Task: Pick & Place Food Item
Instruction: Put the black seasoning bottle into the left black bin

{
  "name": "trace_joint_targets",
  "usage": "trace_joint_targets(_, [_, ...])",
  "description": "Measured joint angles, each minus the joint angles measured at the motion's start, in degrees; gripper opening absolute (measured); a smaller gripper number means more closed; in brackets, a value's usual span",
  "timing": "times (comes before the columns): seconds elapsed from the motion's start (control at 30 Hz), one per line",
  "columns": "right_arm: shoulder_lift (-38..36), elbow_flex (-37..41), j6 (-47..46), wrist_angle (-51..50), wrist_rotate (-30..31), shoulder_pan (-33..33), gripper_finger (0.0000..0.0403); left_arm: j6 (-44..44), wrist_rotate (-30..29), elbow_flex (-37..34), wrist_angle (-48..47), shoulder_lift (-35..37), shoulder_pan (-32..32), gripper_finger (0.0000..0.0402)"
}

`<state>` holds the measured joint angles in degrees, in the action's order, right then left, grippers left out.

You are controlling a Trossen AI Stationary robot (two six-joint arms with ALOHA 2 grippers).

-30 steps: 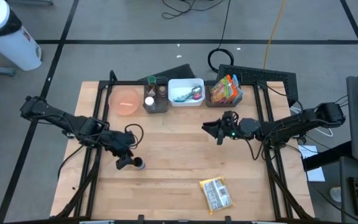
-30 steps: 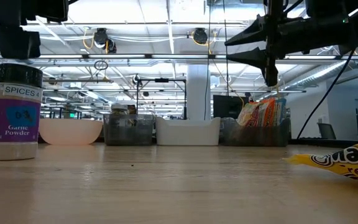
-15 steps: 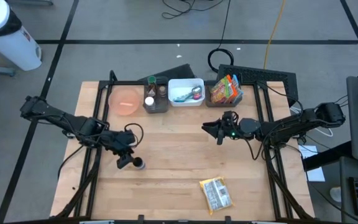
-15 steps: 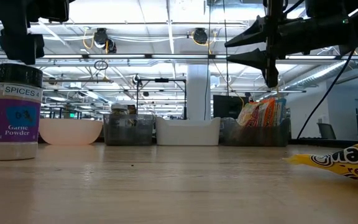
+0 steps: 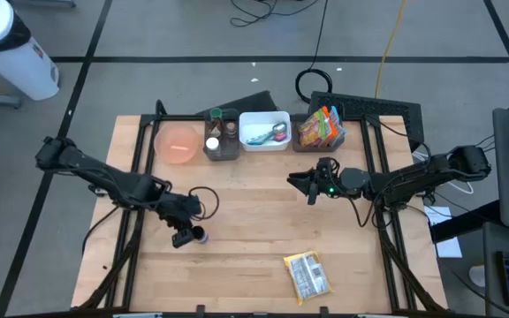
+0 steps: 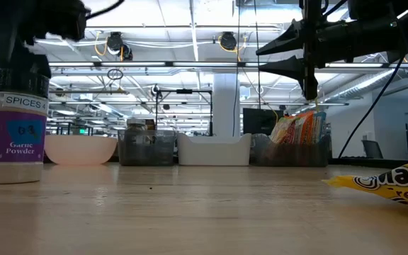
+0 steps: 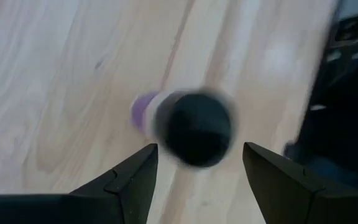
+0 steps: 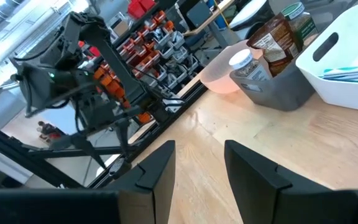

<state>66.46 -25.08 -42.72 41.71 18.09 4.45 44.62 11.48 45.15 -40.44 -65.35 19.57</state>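
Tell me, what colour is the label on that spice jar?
Purple, on the black-capped garlic powder spice jar; clearest in the low view.

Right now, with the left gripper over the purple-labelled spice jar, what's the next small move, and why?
Probably lower the left gripper straight down: its open fingers straddle the black-capped, purple-labelled garlic powder jar, standing upright on the wooden table, without touching it.

Grey floor [image 5: 193, 35] with dark lines, bright ceiling lights [image 6: 190, 14], white column [image 6: 225, 106]
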Motion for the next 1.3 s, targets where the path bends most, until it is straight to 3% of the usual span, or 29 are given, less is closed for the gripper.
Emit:
trace_joint_targets(0.47, [-0.01, 0.0, 0.34, -1.16, 0.11, 0.0, 0.013, -0.96, -1.09, 1.24, 0.65, -0.6, -1.31, 0.0243])
trace_joint_targets(0.73, [-0.02, 0.0, 0.15, -1.45, 0.09, 0.0, 0.013, -0.53, -2.13, 1.24, 0.99, 7.34, -6.97, 0.0243])
trace_joint_targets(0.87, [-0.02, 0.0, -0.82, -1.53, 0.09, 0.0, 0.013, 0.79, -8.88, 1.24, 2.13, 14.22, -8.02, 0.0243])
trace_joint_targets(1.13, [-0.02, 0.0, -5.18, -1.66, 0.09, 0.11, 0.013, -0.52, -31.47, 1.24, 3.73, 28.9, -5.98, 0.0243])
trace_joint_targets(1.3, [-0.02, 0.0, -8.01, -1.72, 0.71, 0.12, 0.013, -10.92, -40.75, 1.24, 16.59, 32.68, -2.97, 0.0243])
